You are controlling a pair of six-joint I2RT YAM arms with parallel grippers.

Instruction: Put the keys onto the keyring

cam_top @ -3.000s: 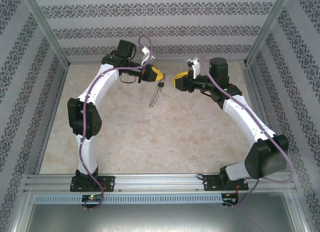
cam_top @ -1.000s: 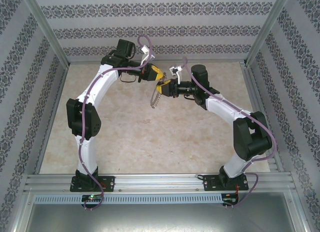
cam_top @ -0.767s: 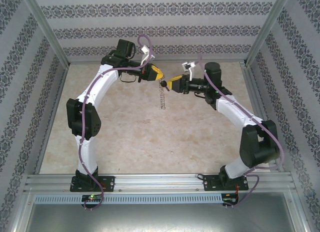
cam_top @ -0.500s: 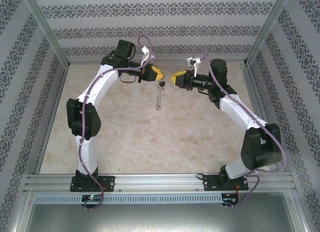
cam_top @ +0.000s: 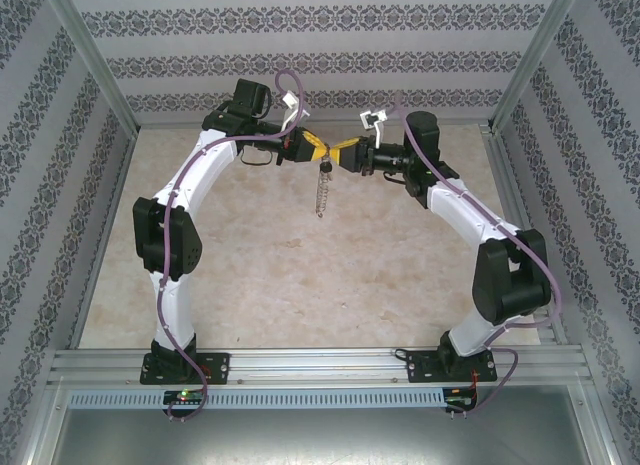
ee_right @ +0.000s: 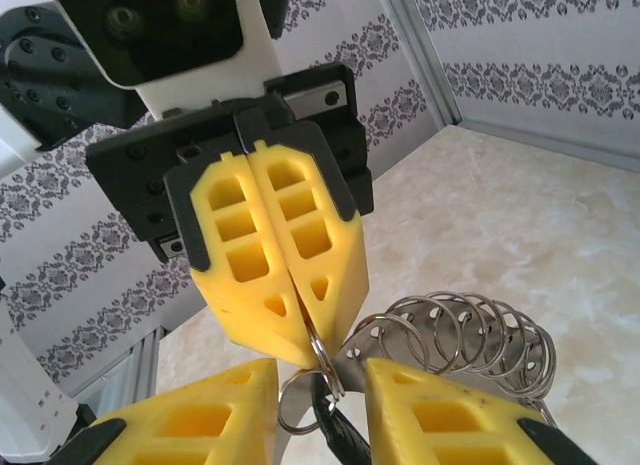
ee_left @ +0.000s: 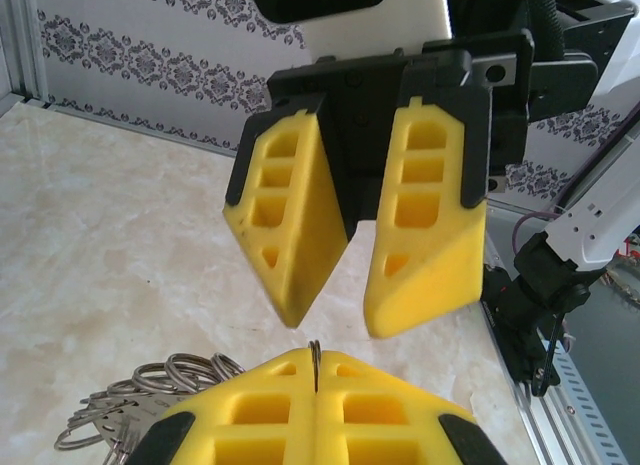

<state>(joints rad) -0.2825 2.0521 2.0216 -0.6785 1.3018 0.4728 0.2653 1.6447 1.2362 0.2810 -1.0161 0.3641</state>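
Wallpaper [cam_top: 40, 185] with dark floral bands covers the left wall. Next to it, the left arm [cam_top: 195, 175] curves up from the near edge of the marbled table [cam_top: 250, 275] and reaches toward the middle at the far end. The left gripper [cam_top: 317, 150] is clenched. In the left wrist view its two yellow fingers [ee_left: 250, 425] press flat together, and a thin silver wire stands up out of the seam. In the right wrist view the same closed tips pinch the wire of the keyring [cam_top: 321, 193]. From that pinch the keyring hangs straight down above the table, chain-like and edge-on in the top view. Its small loops [ee_right: 470, 340] fan out to the right in the right wrist view. The key [ee_right: 340, 440], a small dark shape, hangs just under the pinch beside a loop; I cannot tell whether it is threaded on. Just right of it, the right gripper [cam_top: 338, 155] faces the left one tip to tip. It is released, with its fingers apart on either side of the ring's top. The right arm [cam_top: 465, 217] bends back to its base at the near right.
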